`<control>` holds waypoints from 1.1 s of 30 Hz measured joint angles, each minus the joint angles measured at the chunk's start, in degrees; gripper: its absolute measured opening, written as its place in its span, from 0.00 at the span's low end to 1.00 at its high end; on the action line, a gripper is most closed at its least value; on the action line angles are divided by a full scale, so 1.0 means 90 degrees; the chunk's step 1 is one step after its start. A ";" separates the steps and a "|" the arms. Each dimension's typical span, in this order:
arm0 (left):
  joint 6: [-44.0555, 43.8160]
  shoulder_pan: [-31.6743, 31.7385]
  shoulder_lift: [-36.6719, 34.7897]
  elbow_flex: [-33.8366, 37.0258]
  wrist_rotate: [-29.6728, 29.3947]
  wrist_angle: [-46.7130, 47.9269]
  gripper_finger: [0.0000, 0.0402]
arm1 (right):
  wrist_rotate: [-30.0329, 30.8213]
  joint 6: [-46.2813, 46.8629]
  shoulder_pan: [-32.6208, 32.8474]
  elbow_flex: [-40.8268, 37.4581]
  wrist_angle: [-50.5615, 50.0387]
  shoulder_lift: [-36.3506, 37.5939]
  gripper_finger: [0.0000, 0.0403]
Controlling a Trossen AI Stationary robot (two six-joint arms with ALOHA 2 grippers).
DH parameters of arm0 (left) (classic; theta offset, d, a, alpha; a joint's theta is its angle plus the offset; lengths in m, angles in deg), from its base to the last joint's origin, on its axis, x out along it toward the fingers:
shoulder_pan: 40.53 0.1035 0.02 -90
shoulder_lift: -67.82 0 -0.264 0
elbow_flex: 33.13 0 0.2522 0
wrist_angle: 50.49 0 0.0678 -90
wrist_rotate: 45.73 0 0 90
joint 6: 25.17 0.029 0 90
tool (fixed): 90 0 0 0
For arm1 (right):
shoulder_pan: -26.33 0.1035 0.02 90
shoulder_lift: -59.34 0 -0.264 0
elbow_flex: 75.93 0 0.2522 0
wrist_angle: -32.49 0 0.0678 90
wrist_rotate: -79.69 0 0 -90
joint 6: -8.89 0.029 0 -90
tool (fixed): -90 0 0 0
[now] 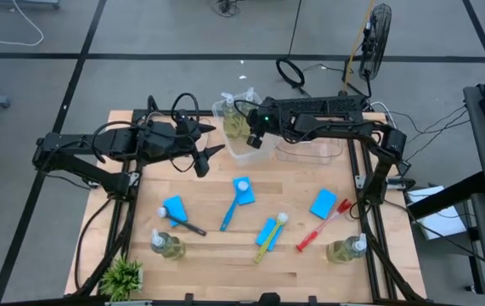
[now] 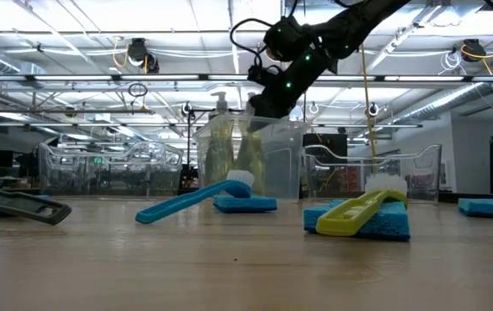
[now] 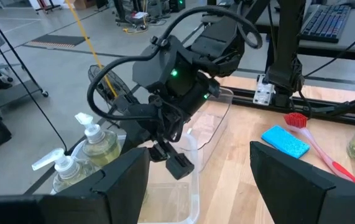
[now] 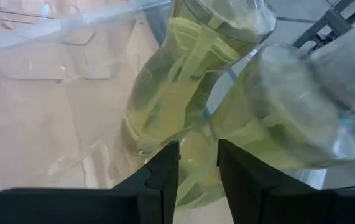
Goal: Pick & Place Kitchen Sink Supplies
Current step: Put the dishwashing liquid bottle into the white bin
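Two clear pump bottles of yellowish soap (image 1: 232, 124) stand upright in a clear bin (image 1: 244, 153) at the table's far middle. My right gripper (image 4: 199, 167) hangs over this bin just beside the bottles. Its fingers are open by a narrow gap with nothing between them. My left gripper (image 1: 206, 158) hovers open to the bin's left, above the table. On the table lie blue sponges (image 1: 175, 207) (image 1: 323, 204), a blue brush (image 1: 230, 211), a red brush (image 1: 323, 228), a yellow-green brush (image 1: 267, 240) and a black brush (image 1: 184, 224). Two more bottles (image 1: 167, 246) (image 1: 346, 249) stand near the front.
A second clear bin (image 1: 310, 151) stands to the right of the first. A small green potted plant (image 1: 123, 276) sits at the near left corner. The middle of the wooden table between the arms and the loose supplies is bare.
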 joint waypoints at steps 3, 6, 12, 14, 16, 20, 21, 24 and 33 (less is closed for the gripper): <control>0.0002 -0.0020 0.0000 0.0000 0.0029 0.0002 0.68 | -0.0012 -0.0002 0.0100 0.0000 -0.0036 0.0114 0.25; 0.0002 -0.0025 0.0000 -0.0002 0.0058 0.0002 0.68 | 0.0004 -0.0021 0.0195 -0.0004 -0.0110 0.0306 0.25; 0.0007 -0.0097 0.0000 -0.0002 0.0058 0.0015 0.68 | 0.0375 -0.0048 0.0460 0.0000 -0.0366 0.0818 0.25; -0.0011 -0.0175 0.0000 -0.0003 0.0060 0.0048 0.68 | 0.0471 -0.0065 0.0615 -0.0002 -0.0554 0.1106 0.25; -0.0080 -0.0258 0.0000 -0.0005 0.0062 0.0107 0.68 | 0.0478 -0.0060 0.0802 0.0005 -0.0815 0.1419 0.25; -0.0193 -0.0486 0.0000 -0.0005 0.0060 0.0126 0.68 | 0.0469 -0.0019 0.1293 0.0000 -0.1445 0.2114 0.25; -0.0242 -0.0549 0.0000 -0.0005 0.0061 0.0130 0.68 | 0.0467 -0.0010 0.1432 0.0000 -0.1682 0.2326 0.25; -0.0363 -0.0744 0.0000 -0.0005 0.0062 0.0161 0.68 | 0.0398 0.0131 0.1879 0.0002 -0.2335 0.2932 0.25; -0.0472 -0.1255 0.0000 -0.0005 0.0060 0.0153 0.68 | -0.0825 0.1387 0.3109 0.0002 -0.4861 0.4796 0.25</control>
